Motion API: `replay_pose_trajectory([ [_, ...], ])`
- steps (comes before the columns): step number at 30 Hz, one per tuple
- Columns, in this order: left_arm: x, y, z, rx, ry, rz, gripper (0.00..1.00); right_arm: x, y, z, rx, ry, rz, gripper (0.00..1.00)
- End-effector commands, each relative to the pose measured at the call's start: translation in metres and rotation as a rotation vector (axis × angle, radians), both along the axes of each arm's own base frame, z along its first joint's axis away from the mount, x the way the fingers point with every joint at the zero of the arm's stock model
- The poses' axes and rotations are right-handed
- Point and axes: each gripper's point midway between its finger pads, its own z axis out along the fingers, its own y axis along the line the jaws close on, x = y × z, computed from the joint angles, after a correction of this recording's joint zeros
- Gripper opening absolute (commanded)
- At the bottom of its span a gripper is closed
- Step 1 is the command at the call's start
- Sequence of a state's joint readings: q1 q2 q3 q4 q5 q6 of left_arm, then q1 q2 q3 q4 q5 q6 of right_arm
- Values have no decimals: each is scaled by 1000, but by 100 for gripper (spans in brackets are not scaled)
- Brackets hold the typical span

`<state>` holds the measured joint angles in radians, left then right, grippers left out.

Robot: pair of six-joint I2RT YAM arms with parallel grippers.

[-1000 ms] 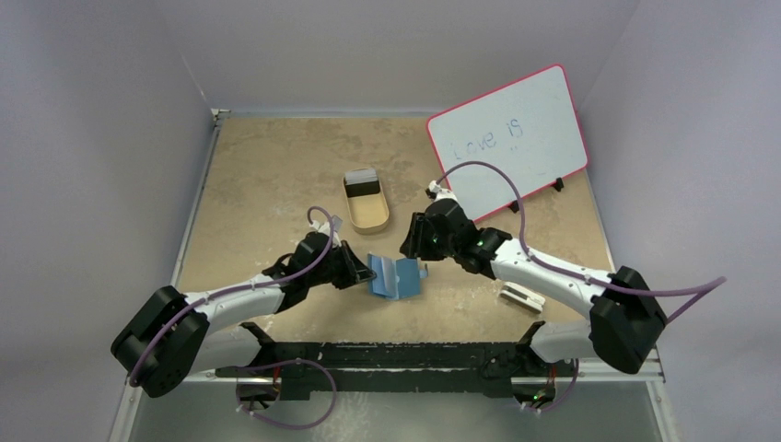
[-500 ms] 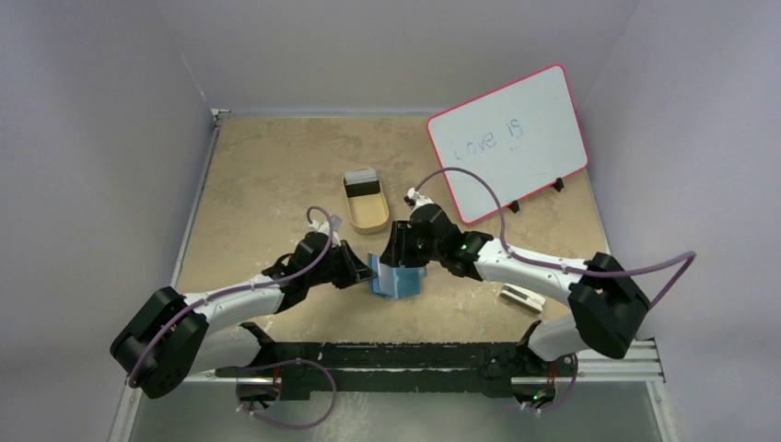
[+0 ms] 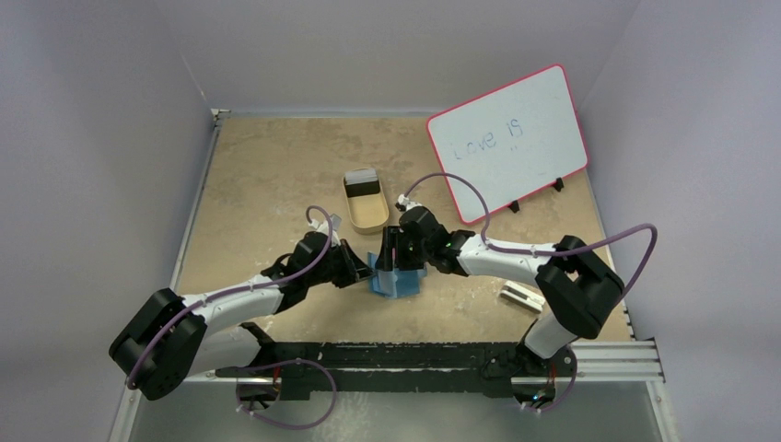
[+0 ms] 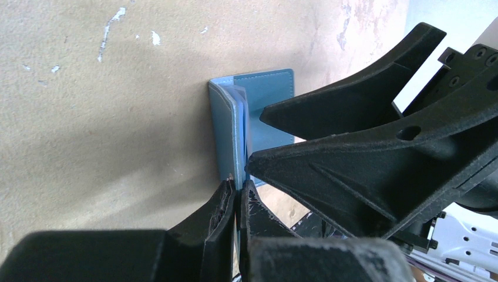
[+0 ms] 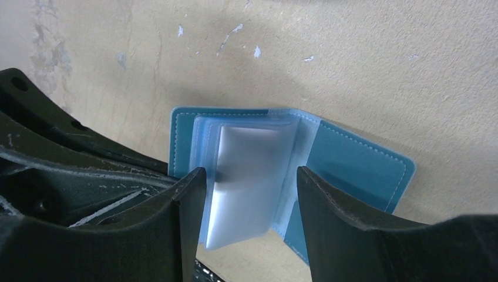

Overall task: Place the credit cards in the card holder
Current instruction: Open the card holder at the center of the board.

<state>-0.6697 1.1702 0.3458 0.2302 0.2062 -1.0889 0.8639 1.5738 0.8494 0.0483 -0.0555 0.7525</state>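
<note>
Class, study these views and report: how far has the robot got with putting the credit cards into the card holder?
Done: the card holder is open, one cover pinched by the left hand. In hand: the open right hand straddles its clear sleeves, carrying no card. Left: a credit card lies in the tan tray, yet to be moved.

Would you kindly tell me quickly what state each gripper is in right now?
Left gripper: closed on the card holder's edge.
Right gripper: open over the card holder, holding nothing.
</note>
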Motion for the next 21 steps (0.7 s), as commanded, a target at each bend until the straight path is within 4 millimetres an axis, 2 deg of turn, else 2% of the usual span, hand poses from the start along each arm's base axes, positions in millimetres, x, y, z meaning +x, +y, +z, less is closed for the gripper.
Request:
replay_pose_trajectory([
  [1,12,-10,26,-69,-77,-3,0,12,7,4,-9,-33,0,60],
  [4,12,-9,23,-55,-73,-1,0,6,-3,-8,-58,1,-14,58],
  [13,14,-7,14,-17,-60,1,0,9,-28,-13,-160,-19,-82,55],
  [17,14,-7,18,-22,-66,2,0,11,-51,-19,-261,-33,-138,53],
  [21,15,-8,24,-31,-75,1,0,14,-67,-17,-323,-55,-178,51],
])
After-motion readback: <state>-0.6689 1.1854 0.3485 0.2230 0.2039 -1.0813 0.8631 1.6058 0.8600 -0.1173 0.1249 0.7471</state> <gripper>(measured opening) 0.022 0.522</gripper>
